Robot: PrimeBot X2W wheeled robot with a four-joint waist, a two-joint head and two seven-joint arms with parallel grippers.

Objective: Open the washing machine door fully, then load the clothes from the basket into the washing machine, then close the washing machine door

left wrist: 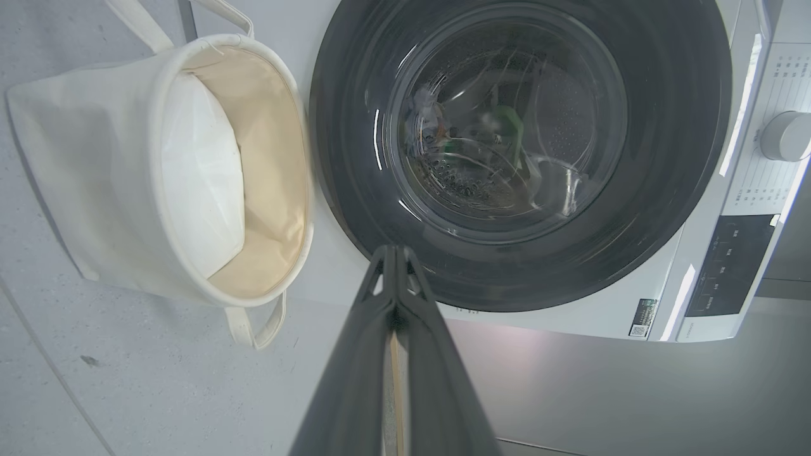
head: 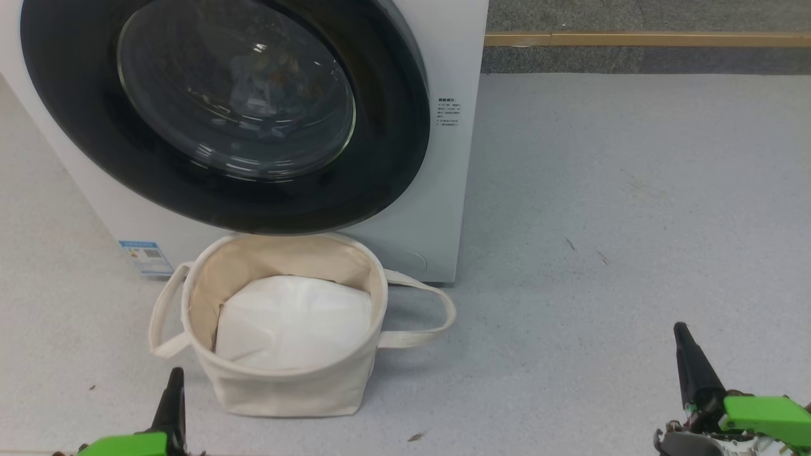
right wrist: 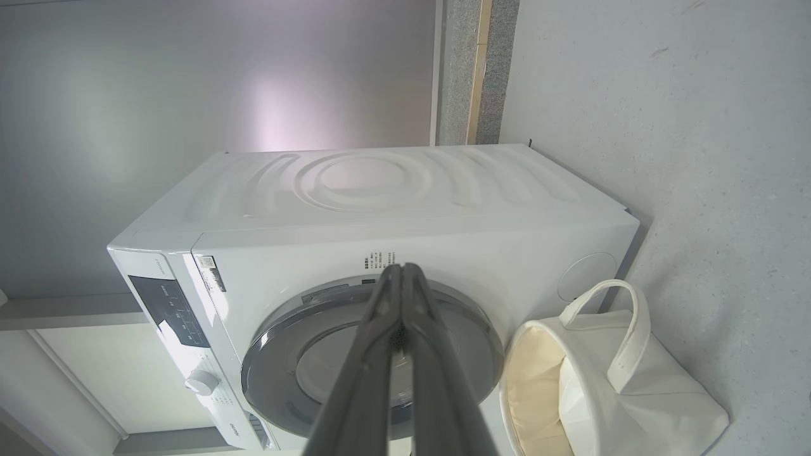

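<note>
Door (head: 393, 126) shut, basket (head: 285, 386) before washer (head: 437, 209)

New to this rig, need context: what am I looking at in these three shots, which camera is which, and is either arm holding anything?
A two-armed wheeled robot faces a washing machine. One picture looks down from its head; the other two look along each wrist's fingers, so they appear rotated. The washing machine door is shut, with something colourful dimly visible behind the glass. On the floor before it stands the basket, with a plain white sheet inside. The left gripper and the right gripper are both pinched shut on nothing, low and clear of the basket.
</note>
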